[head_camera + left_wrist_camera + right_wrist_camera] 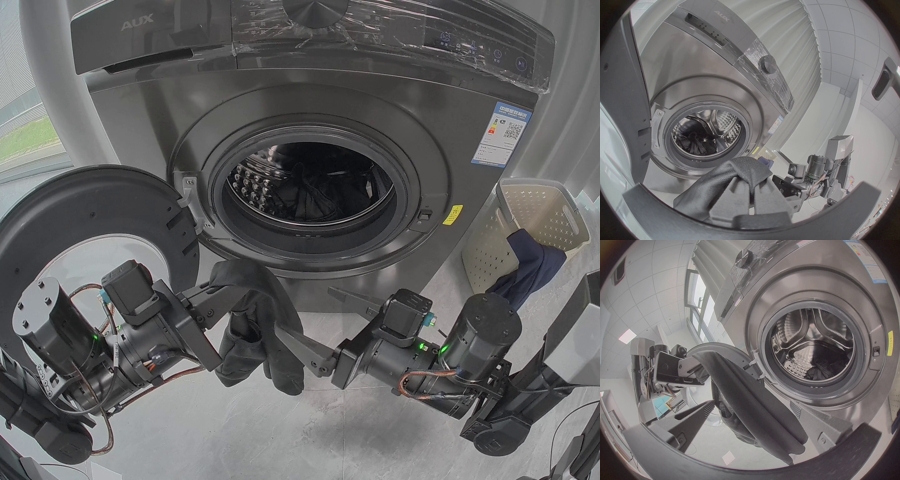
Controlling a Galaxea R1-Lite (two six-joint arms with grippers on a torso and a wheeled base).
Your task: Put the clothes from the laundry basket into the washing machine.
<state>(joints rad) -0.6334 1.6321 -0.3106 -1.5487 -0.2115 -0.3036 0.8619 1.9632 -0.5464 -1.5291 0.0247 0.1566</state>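
Supervisor: Status on the left arm?

Operator: I'm watching the left gripper (220, 294) hanging low in front of the washing machine (312, 94), just under the rim of its round opening. Its jaws are pinching shut on a dark grey garment (262, 337). The cloth is bunching over the fingertips and drooping in long folds toward the floor (250, 437), without reaching it as far as I'm able to judge.

Supervisor: And the right arm?

Operator: The right gripper (303, 310) is sitting just beside the left one, at about the same height and pointing toward it. Its jaws are standing wide apart and are squeezing nothing. The hanging cloth is falling through the gap between them, and in the head camera it's draping across the tip of the lower finger. I'm not able to tell how firmly it's resting there.

Supervisor: Where is the rest of the load?

Operator: The door (94, 200) is standing swung fully open on the robot's left, behind the left arm. Dark clothes (312, 194) are lying in a heap at the bottom of the drum (250, 184). The laundry basket (484, 250) is sitting tilted on the floor at the machine's right side, well apart from both grippers. A navy garment (531, 269) is hanging out over its front rim.
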